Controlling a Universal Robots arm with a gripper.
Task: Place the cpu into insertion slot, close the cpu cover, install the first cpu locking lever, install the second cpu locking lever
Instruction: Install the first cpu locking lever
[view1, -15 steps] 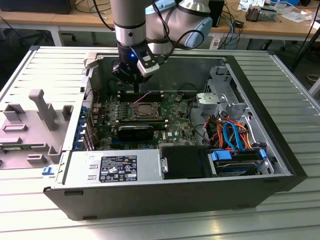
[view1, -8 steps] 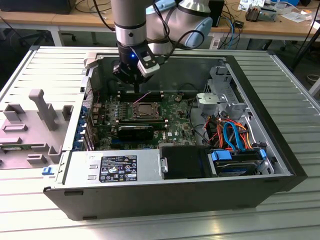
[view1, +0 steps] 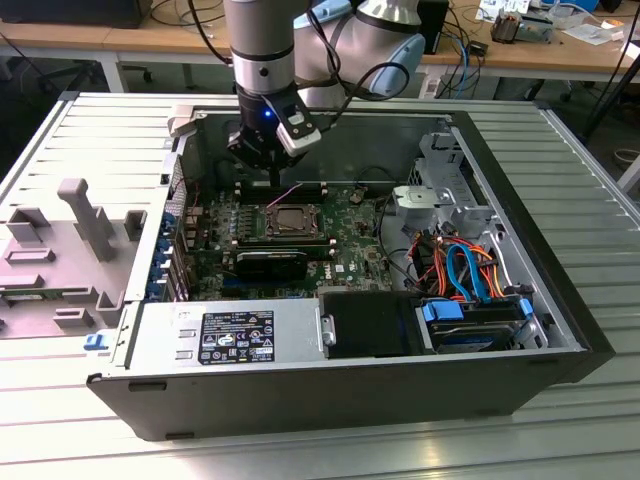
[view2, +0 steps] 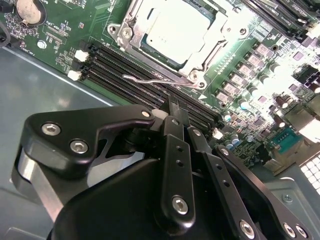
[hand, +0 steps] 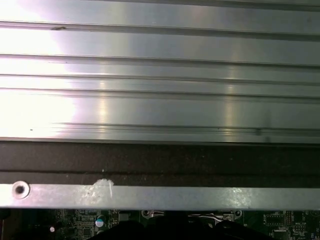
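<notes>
The open case (view1: 540, 300) is lying on the ribbed desk (view1: 560, 430), the board (view1: 345, 250) sitting inside it. The slot (view2: 172, 37) is holding the cpu (view2: 175, 30), the cover (view2: 207, 47) lying closed around it. The tool (view2: 176, 112) is hanging just beside the slot near a loose lever (view2: 150, 78), its fingers (view2: 175, 107) pressed together on nothing

A lab: cluttered workbenches (view1: 560, 45) behind an opened computer case (view1: 330, 385).
</notes>
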